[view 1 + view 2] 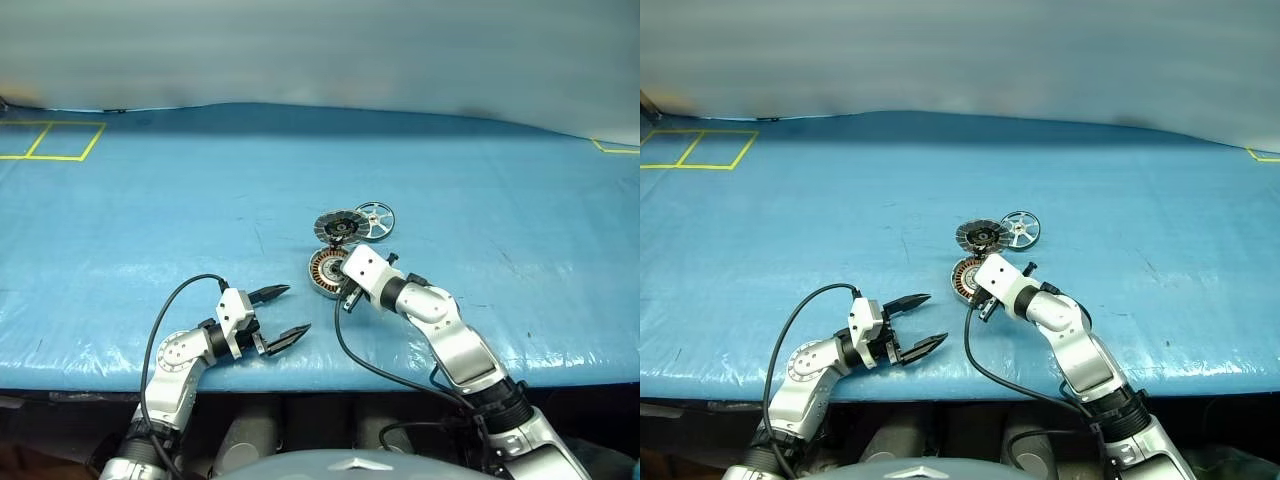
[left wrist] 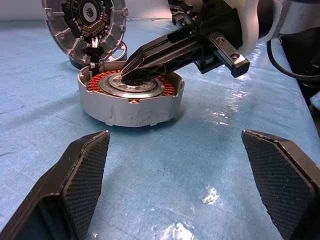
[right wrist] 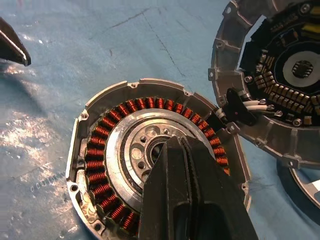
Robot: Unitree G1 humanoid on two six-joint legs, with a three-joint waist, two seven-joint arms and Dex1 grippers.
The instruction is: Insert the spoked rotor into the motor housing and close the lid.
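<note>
We look down on a wide table (image 1: 150, 230) covered edge to edge with a bright blue sheet (image 1: 1120, 190), faintly creased and wrinkled, its surface glossy enough to throw back patches of white glare from lighting overhead. Yellow tape lines (image 1: 52, 140) mark out rectangles on the sheet at the far left corner, and a short piece of yellow tape (image 1: 612, 149) sits at the far right edge. Beyond the table's far edge stands a plain, pale grey wall (image 1: 320, 50), and below the near edge we see a dark strip with parts of our own body and arms.
</note>
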